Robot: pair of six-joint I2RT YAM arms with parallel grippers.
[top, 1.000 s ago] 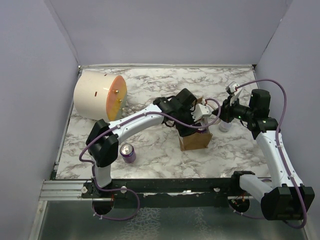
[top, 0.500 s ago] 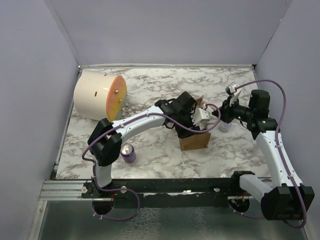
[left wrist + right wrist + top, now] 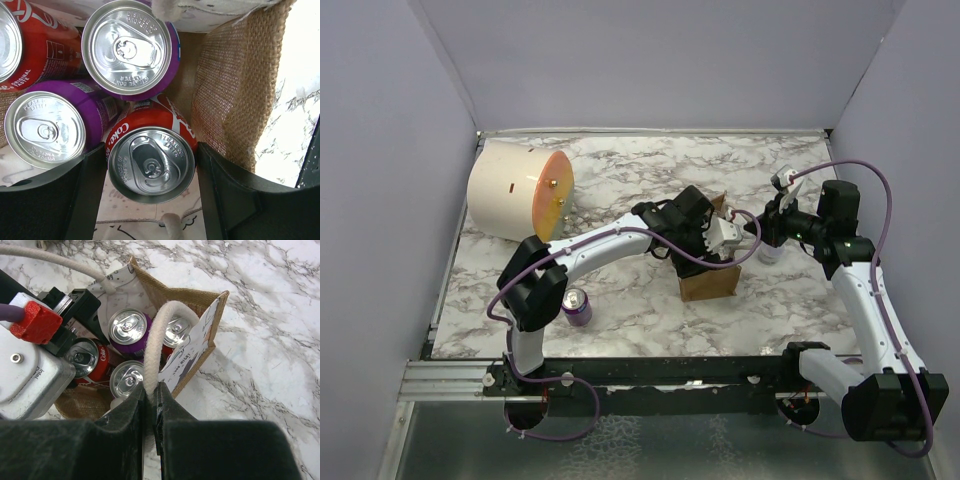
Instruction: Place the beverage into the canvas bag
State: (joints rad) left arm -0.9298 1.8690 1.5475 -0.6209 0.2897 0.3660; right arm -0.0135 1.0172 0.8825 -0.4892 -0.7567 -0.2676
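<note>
A purple can [image 3: 577, 306] stands loose on the table [image 3: 800, 290] by my left arm's base. Farther out, my left gripper [image 3: 152, 162] is clamped on a red can [image 3: 150, 172] inside the canvas bag [image 3: 225, 90], beside three other cans [image 3: 125, 47]. My right gripper [image 3: 150, 392] pinches the bag's white handle [image 3: 159, 330]. A cream cylinder [image 3: 515, 190] lies at the back.

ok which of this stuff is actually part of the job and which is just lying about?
Job: canvas bag; red Coke can in left jaws, inside bag; bag handle pinched by right jaws; three cans already inside; loose purple can.
Lying about: cream cylinder with orange face.
</note>
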